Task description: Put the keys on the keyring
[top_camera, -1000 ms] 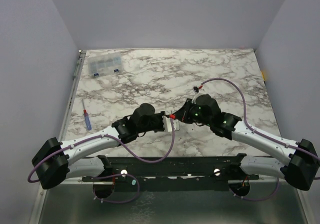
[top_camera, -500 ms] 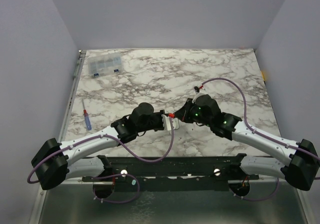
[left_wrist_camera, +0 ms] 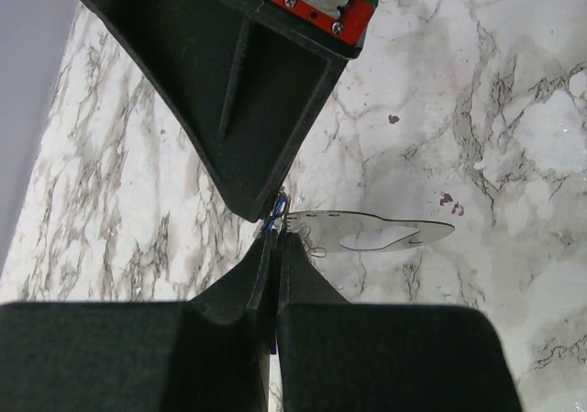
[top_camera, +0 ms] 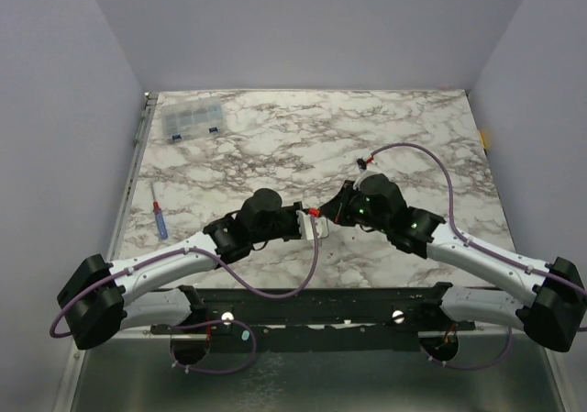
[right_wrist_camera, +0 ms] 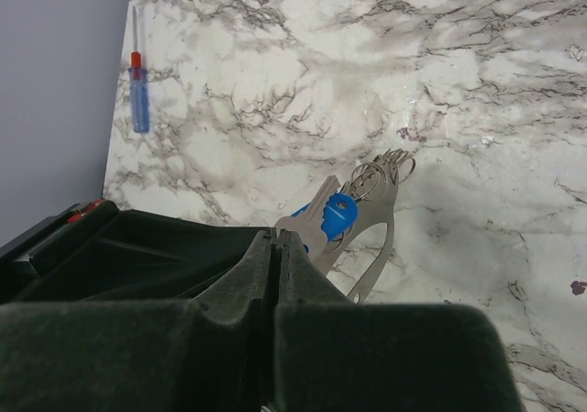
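My two grippers meet above the near middle of the marble table. My left gripper [top_camera: 309, 225] [left_wrist_camera: 275, 238] is shut on one end of the keyring [left_wrist_camera: 367, 232], a flat silvery loop with small rings and a blue tag [right_wrist_camera: 338, 216]. My right gripper [top_camera: 321, 217] [right_wrist_camera: 278, 238] is shut, with the head of a silver key [right_wrist_camera: 315, 227] at its fingertips. The key lies against the blue tag and the keyring [right_wrist_camera: 376, 233]. The small rings [right_wrist_camera: 383, 166] hang at the far end. Both pinch points are mostly hidden by the fingers.
A blue-handled, red-tipped screwdriver [top_camera: 159, 219] [right_wrist_camera: 138, 100] lies near the table's left edge. A clear compartment box [top_camera: 193, 118] stands at the far left corner. A purple cable [top_camera: 431, 164] arcs over the right arm.
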Controlling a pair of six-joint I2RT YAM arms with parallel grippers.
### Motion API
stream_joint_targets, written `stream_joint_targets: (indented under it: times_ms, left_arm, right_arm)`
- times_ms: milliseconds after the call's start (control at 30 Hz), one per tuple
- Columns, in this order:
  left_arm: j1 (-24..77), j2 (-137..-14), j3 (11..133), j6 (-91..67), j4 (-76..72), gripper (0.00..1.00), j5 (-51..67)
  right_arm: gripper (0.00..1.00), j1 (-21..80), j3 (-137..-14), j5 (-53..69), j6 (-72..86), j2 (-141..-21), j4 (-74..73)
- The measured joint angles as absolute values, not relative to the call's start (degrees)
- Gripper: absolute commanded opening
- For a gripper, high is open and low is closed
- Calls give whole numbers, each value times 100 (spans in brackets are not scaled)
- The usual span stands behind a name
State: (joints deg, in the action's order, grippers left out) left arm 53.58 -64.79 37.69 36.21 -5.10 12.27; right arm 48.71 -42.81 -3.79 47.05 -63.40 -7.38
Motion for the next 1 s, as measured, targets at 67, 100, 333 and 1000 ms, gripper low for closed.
stream_joint_targets:
  times_ms: [67,100,333,1000]
  left_arm:
    - [5358,-6477,3767,3621,-513,0,1227]
    - [5358,-6471,3767,3621,-515,0,1227]
    - [5358,-6357,3723,3623,-628,0,1232]
    - [5352,-5953,3437,3627,-895,0,1234]
  right_arm:
    - [1,4871,-4281,-379,4692,-6331,-738]
    - [1,4871,-4281,-379,4685,-6318,-735]
    - [1,4871,-4219,-379,4635,-6125,-650]
    - [1,4880,-4209,-370,4493,-6045,-510]
